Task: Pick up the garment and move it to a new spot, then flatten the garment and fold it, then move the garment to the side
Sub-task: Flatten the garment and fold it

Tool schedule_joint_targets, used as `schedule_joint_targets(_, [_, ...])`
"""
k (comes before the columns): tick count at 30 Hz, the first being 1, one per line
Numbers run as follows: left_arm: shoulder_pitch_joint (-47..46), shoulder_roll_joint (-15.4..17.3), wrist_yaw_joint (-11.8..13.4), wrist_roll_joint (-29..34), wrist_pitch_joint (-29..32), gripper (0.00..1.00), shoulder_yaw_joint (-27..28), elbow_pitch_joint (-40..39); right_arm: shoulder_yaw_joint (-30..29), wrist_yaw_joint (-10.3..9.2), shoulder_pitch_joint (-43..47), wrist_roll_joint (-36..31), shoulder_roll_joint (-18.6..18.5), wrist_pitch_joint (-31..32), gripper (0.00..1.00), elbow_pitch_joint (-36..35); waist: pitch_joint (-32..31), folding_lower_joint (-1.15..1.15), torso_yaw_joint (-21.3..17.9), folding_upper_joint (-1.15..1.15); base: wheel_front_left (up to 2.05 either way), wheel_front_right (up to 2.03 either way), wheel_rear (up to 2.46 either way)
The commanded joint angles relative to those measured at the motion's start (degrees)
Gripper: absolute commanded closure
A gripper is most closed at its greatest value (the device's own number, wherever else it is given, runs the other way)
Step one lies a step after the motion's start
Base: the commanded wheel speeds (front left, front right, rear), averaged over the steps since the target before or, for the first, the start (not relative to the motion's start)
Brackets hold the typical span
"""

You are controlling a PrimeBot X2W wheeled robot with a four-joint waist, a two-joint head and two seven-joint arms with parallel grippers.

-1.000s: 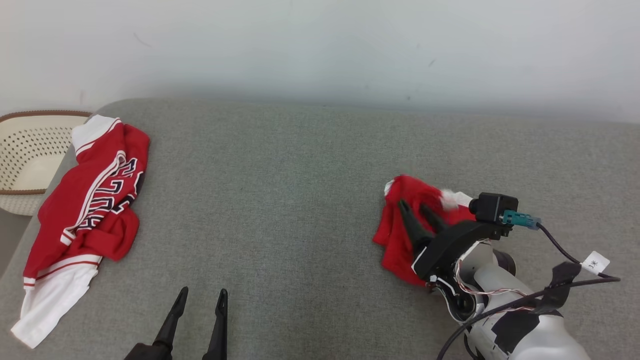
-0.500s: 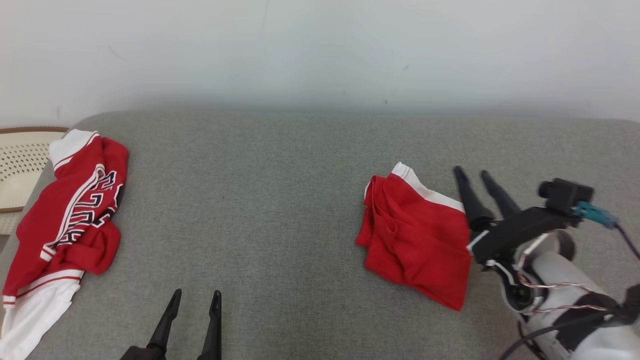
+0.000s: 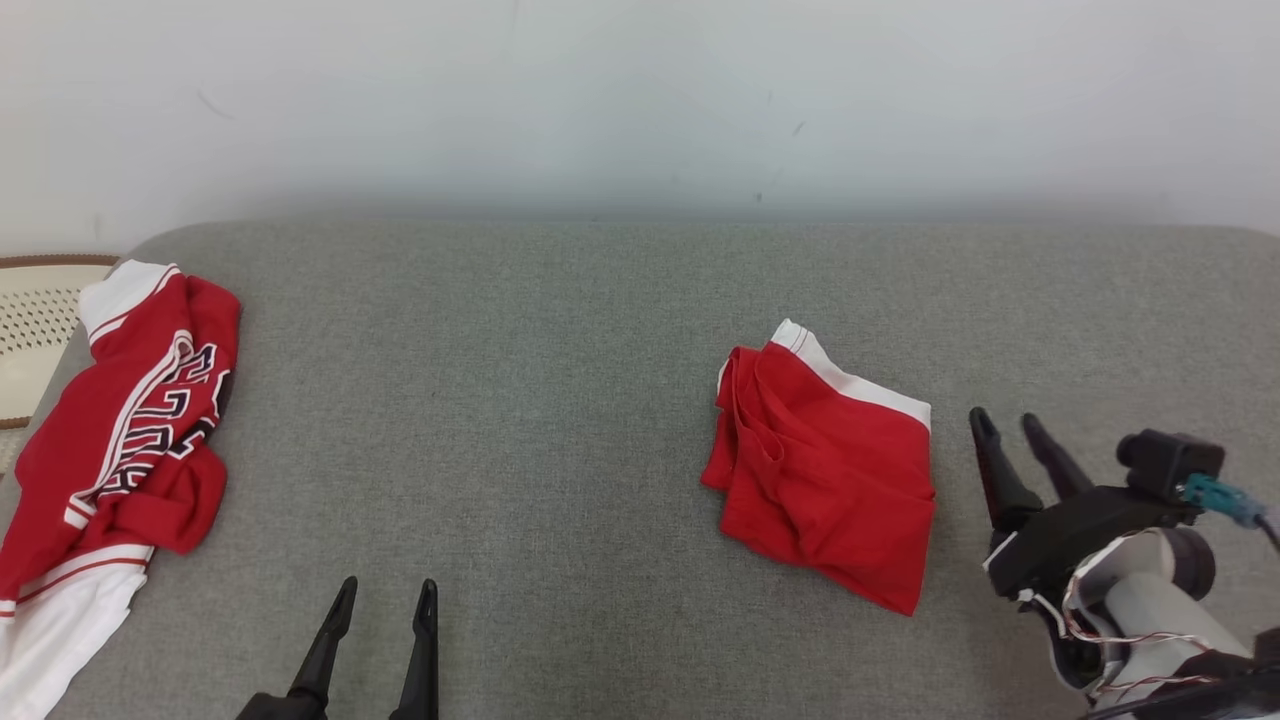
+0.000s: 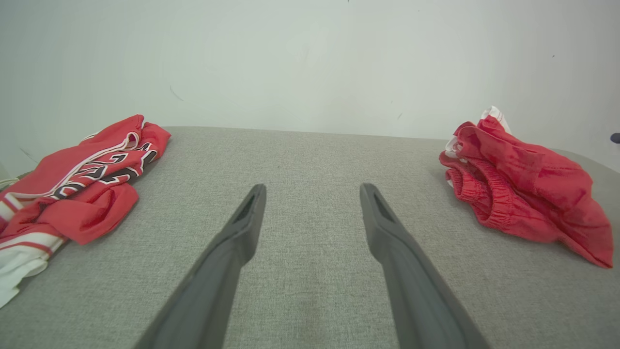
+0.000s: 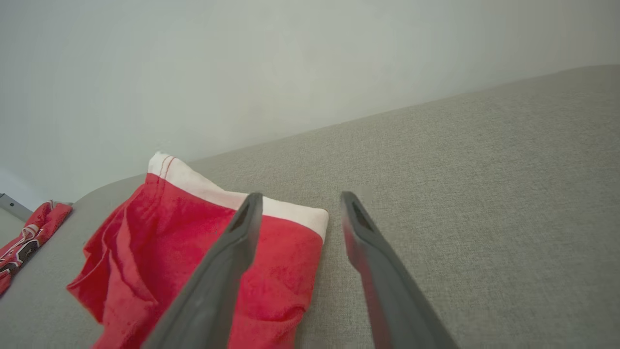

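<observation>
— Red shorts [image 3: 820, 480] lie folded on the grey woven surface [image 3: 560, 400], right of centre. White band along the far edge, gathered waistband on the left side, loose creases in the top layer. Layers underneath are hidden.
— Jaws?
— Right gripper [image 3: 1005, 420] sits just right of the shorts, with a gap between them in head view. Jaws apart, nothing between. In right wrist view one finger overlaps the red cloth, so contact can't be judged there.
— Left?
— Left gripper [image 3: 388, 590] is low at the front edge of head view, well apart from the shorts. Jaws spread wide, bare fabric between them.
— Anything else on there?
— Crumpled jersey [image 3: 120, 410] at the far left end, red and white, dark block lettering with white outline, folded over, unreadable. Lower part cut off by the frame edge. Beyond it a cream perforated basket [image 3: 30, 320] with a brown rim, mostly out of frame.
— Obstructions?
— Pale forearm, wires and a wrist camera [image 3: 1165, 460] take the lower right corner and cover the surface there. Plain pale wall [image 3: 640, 100] behind, a few small marks.
</observation>
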Motion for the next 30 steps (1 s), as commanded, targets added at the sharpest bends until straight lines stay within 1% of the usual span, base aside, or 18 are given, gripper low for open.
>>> schedule_joint_targets(1, [0.0,0.0,-0.1,0.4,-0.1,0.00,0.1,-0.1,-0.2,0.00,0.5,-1.2,1.0,-0.1,1.00,0.2,0.2,0.00,0.0,0.00,0.00,0.00,0.00])
schedule_joint_targets(5, [-0.7,0.0,-0.4,0.7,-0.1,0.00,-0.1,-0.1,-0.5,0.00,0.0,-4.6,2.9,-0.1,1.00,2.3,0.6,0.00,0.3,0.00,0.00,0.00,0.00])
schedule_joint_targets(7, [-1.1,0.0,-0.5,0.8,-0.1,0.00,-0.1,0.0,-0.8,0.00,-1.3,-8.0,4.1,-0.1,1.00,4.2,1.2,0.00,0.8,0.00,0.00,0.00,0.00])
schedule_joint_targets(10, [-1.7,0.0,-0.8,0.9,-0.1,0.00,-0.2,0.1,-1.1,0.00,-2.5,-12.5,4.8,-0.1,1.00,6.7,1.9,0.00,1.6,0.00,0.00,0.00,0.00])
schedule_joint_targets(13, [-2.1,0.0,-1.0,1.1,-0.1,0.00,-0.2,0.2,-2.7,0.00,-3.4,-15.0,6.6,-0.1,1.00,8.7,2.6,0.00,2.5,0.00,0.00,0.00,0.00])
schedule_joint_targets(19, [-2.7,0.0,-1.1,1.4,-0.1,0.00,-0.3,0.2,-4.4,0.00,-4.3,-18.1,9.0,-0.1,1.00,12.5,3.7,0.00,4.6,0.00,0.00,0.00,0.00])
schedule_joint_targets(24, [-3.0,0.0,-1.1,1.5,-0.1,0.00,-0.1,0.2,-5.2,0.00,-4.9,-19.2,11.4,-0.1,1.00,13.7,4.2,0.00,5.4,0.00,0.00,0.00,0.00])
schedule_joint_targets(25, [-3.0,0.0,-1.1,1.5,-0.1,0.00,-0.1,0.2,-5.2,0.00,-4.9,-19.2,11.4,-0.1,1.00,13.7,4.2,0.00,5.4,0.00,0.00,0.00,0.00])
schedule_joint_targets(30, [-3.3,0.0,-1.0,1.1,-0.1,0.00,-0.6,0.6,-4.4,0.00,-5.8,-19.9,14.0,-0.1,1.00,14.0,4.2,0.00,6.1,0.00,0.00,0.00,0.00])
